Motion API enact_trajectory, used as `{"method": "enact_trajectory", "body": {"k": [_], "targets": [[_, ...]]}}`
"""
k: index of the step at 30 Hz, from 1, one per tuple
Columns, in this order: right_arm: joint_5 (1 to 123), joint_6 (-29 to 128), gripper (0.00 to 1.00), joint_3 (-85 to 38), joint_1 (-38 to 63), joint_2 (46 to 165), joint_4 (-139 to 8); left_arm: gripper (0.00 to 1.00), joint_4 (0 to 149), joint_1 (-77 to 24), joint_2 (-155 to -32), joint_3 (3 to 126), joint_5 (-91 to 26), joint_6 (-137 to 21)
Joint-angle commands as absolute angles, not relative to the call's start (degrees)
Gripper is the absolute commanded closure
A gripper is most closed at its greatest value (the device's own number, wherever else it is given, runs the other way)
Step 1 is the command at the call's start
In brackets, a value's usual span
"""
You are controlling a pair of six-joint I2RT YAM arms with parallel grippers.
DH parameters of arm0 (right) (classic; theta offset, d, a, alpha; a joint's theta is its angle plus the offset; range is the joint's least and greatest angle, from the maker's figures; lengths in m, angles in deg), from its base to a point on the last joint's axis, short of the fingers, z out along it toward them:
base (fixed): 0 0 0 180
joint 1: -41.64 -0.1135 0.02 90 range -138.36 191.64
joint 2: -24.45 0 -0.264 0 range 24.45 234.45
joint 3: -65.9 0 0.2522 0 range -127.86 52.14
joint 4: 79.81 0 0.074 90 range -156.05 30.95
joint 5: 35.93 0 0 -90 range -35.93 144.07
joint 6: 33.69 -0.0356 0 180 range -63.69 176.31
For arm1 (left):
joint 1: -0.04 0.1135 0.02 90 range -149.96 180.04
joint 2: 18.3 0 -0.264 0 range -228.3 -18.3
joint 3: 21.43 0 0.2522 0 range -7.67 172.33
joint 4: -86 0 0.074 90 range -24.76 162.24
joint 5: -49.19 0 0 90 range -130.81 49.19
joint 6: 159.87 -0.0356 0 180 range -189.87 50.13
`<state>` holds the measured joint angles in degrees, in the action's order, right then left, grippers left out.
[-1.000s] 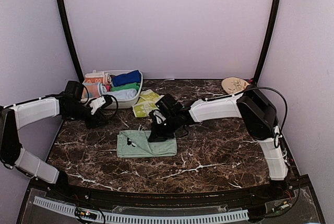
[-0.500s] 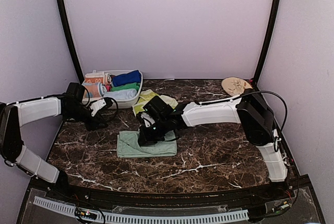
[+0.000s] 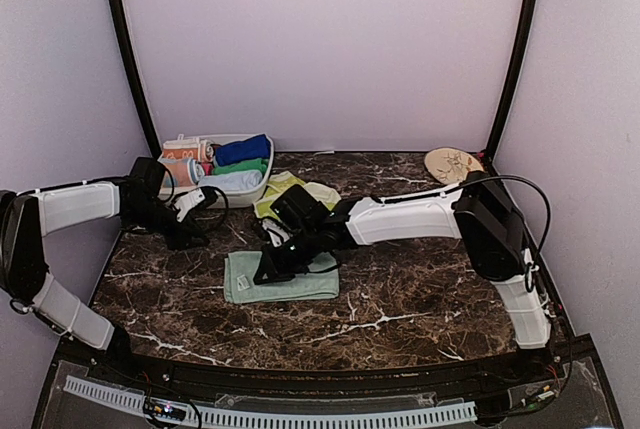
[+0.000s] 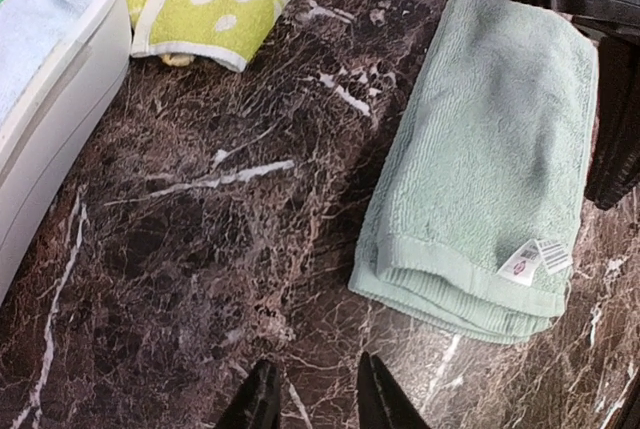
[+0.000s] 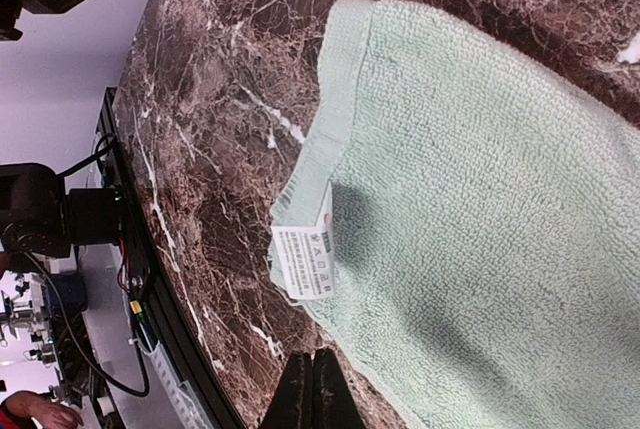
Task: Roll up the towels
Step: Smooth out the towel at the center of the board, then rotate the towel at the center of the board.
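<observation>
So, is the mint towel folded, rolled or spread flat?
Folded, not rolled: the towel lies flat, doubled layers showing at its tagged end.

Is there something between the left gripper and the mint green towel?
Nothing visible. Only the bare marble table lies between the left gripper and the near edge of the mint green towel. The right gripper, shut, is over the towel itself, not in that gap.
</observation>
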<state>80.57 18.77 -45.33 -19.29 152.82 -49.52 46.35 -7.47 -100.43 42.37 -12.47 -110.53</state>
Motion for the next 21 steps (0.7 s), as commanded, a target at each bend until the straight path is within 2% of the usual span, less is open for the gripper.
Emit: {"method": "enact_trajectory", "body": {"k": [1, 8, 12, 16, 21], "targets": [[84.4, 17.5, 1.0, -42.7, -15.1, 149.6, -54.4, 0.72, 43.8, -8.7, -100.9, 45.0, -6.3, -108.5], [86.1, 16.7, 1.0, -31.4, -6.8, 146.8, -58.6, 0.73, 46.7, -20.0, -103.5, 44.1, -7.6, -106.7], [83.6, 17.2, 1.0, -26.1, -3.7, 145.9, -59.0, 0.76, 49.6, -23.2, -107.1, 42.1, -10.1, -105.9], [82.5, 17.2, 1.0, -22.9, -3.2, 145.4, -59.6, 0.82, 53.3, -23.4, -111.8, 41.0, -20.5, -104.9], [82.5, 16.4, 1.0, -19.8, -3.5, 144.7, -60.7, 0.84, 57.3, -23.4, -114.3, 40.0, -28.8, -104.8]]}}
